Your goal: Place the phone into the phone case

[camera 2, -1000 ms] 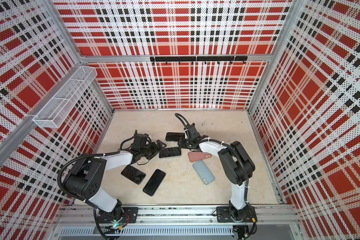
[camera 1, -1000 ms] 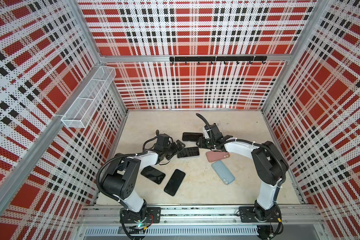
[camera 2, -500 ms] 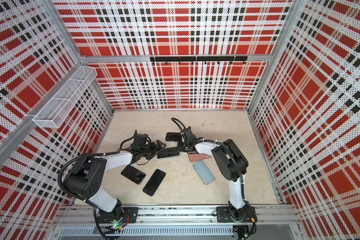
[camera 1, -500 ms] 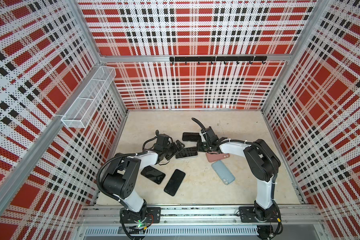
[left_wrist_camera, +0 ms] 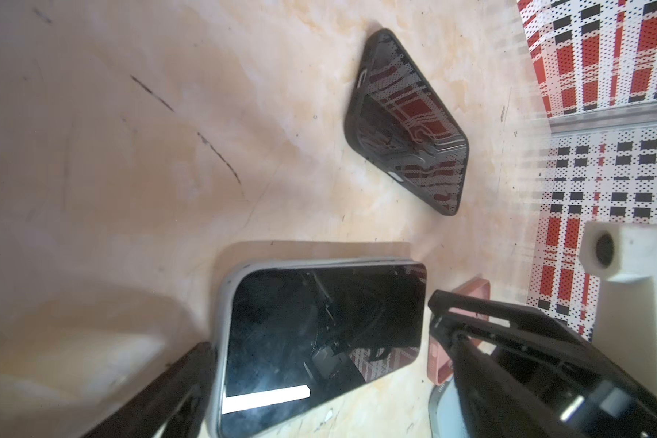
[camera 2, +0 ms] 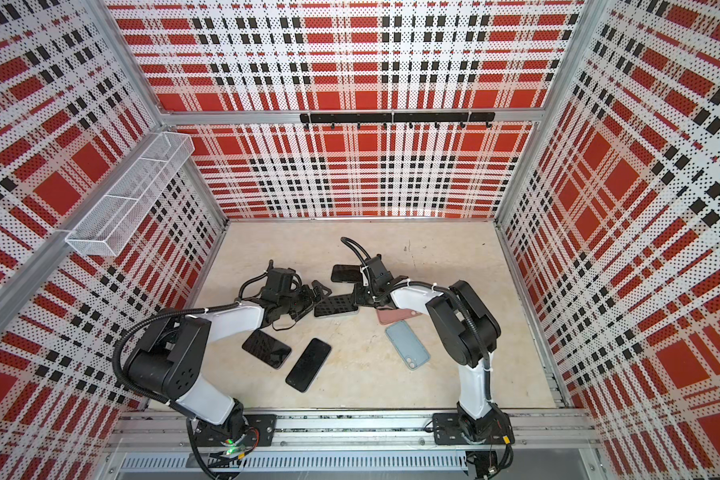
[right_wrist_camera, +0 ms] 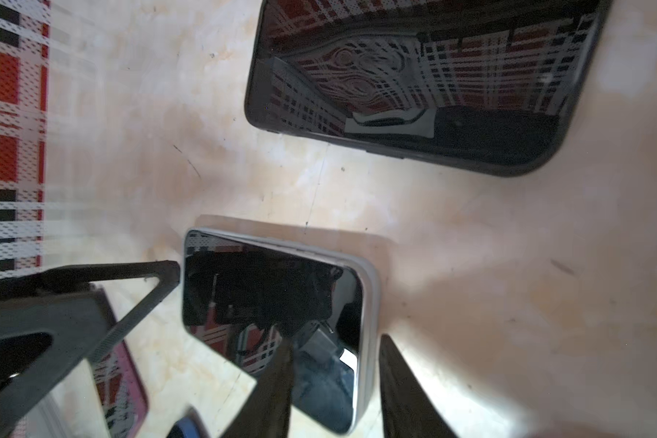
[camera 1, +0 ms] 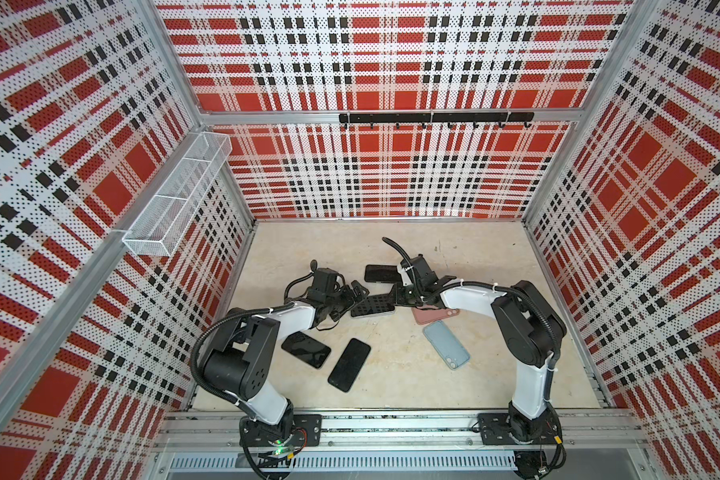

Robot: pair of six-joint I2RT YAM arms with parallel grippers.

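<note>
Wire basket (camera 1: 175, 199): we see it fixed to the left wall, well above the surface (camera 1: 495, 270).
Left tool (camera 1: 352, 298): its jaws are spread wide, low at the left end of the phone (camera 1: 373, 305). In the left wrist view one of its fingers (left_wrist_camera: 175, 390) sits right against that end. It grips nothing.
Front-left phone (camera 1: 306, 349): we see it bare and black, screen up, just beside the left arm.
Slanted phone (camera 1: 349, 364): bare and black as well, just right of the front-left one and apart from it.
Phone: it lies screen up in the middle of the surface, between the two tools. It sits inside the pale grey case (left_wrist_camera: 222, 303), whose rim shows around it in both wrist views. We cannot tell whether every edge is pressed home.
Back phone (camera 1: 381, 273): dark and screen up, just behind the cased one without touching it.
Right tool (camera 1: 398, 292): it is at the right end of the phone. In the right wrist view we see a narrow gap between its jaws. One of the fingers (right_wrist_camera: 277, 379) is over the screen and the other is outside the case rim, so they clamp nothing.
Pink case (camera 1: 433, 314): flat, just right of the phone, partly under the right arm.
Blue case (camera 1: 445, 345): flat, just in front of the pink one.
</note>
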